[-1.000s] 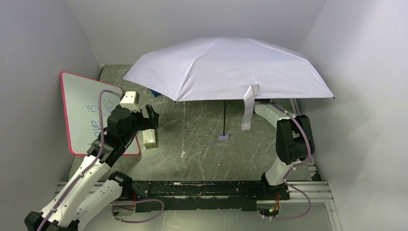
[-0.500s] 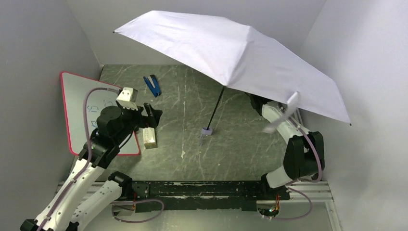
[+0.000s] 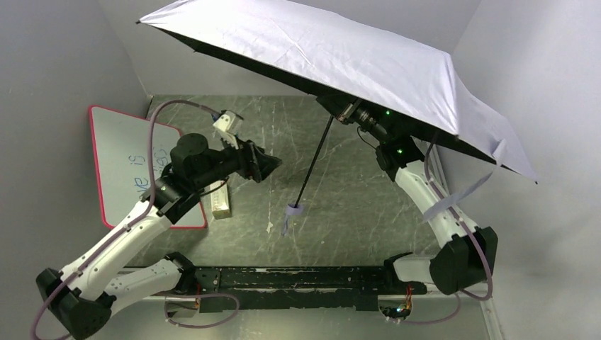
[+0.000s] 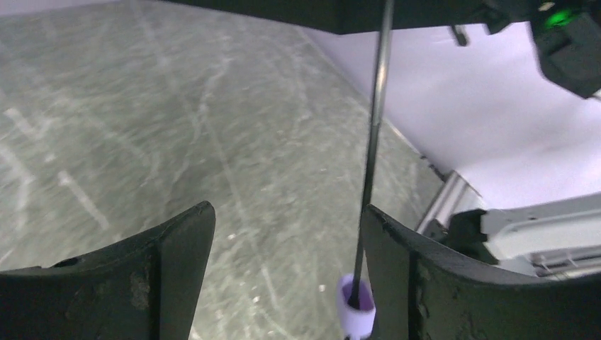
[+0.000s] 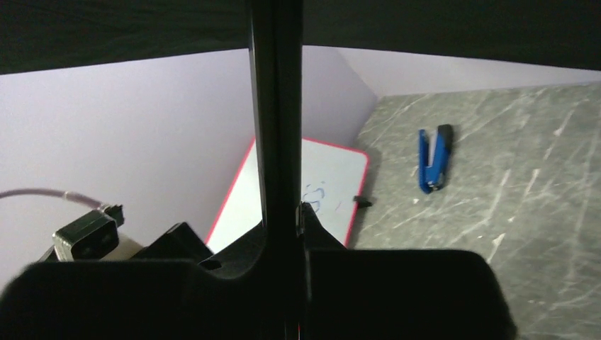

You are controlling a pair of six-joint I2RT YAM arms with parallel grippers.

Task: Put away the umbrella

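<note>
The umbrella is open, and its pale lavender canopy is tilted high over the table. Its thin black shaft slants down to the small lavender handle, which hangs just above the table. The closure strap dangles from the canopy's right edge. My right gripper is under the canopy, shut on the upper shaft. My left gripper is open and empty, just left of the shaft. In the left wrist view the shaft and handle lie close to the right finger.
A red-framed whiteboard lies at the left wall, with a beige block by its corner. A blue stapler-like tool lies on the far table. Grey walls close in on three sides. The canopy reaches near the right wall.
My right arm has lifted and tilted the open umbrella up and to the right. My left arm has swung right, bringing its open gripper up to the shaft.
</note>
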